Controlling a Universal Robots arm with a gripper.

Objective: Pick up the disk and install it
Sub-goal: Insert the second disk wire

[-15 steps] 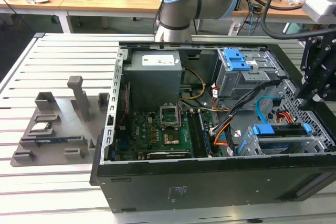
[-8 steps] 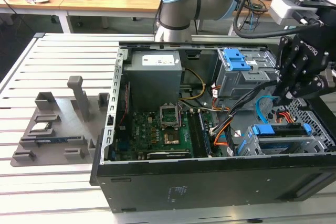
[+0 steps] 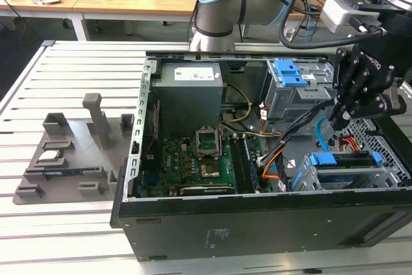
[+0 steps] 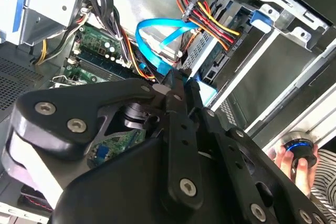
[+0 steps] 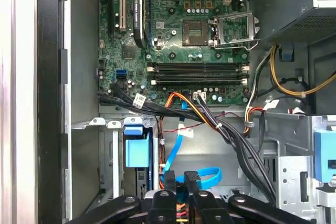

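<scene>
Now the hand (image 3: 336, 122) is seen hovering inside the open computer case (image 3: 257, 223), at 3 o'clock in the exterior view, fingers drawn narrow and nothing gripped. The disk (image 3: 341, 161), known by its blue frame, appears to be seated in the drive bay at 4 o'clock, so the install step is judged nearly done. A white label (image 3: 193, 74) is noted on the power supply; its writing cannot be read.
</scene>
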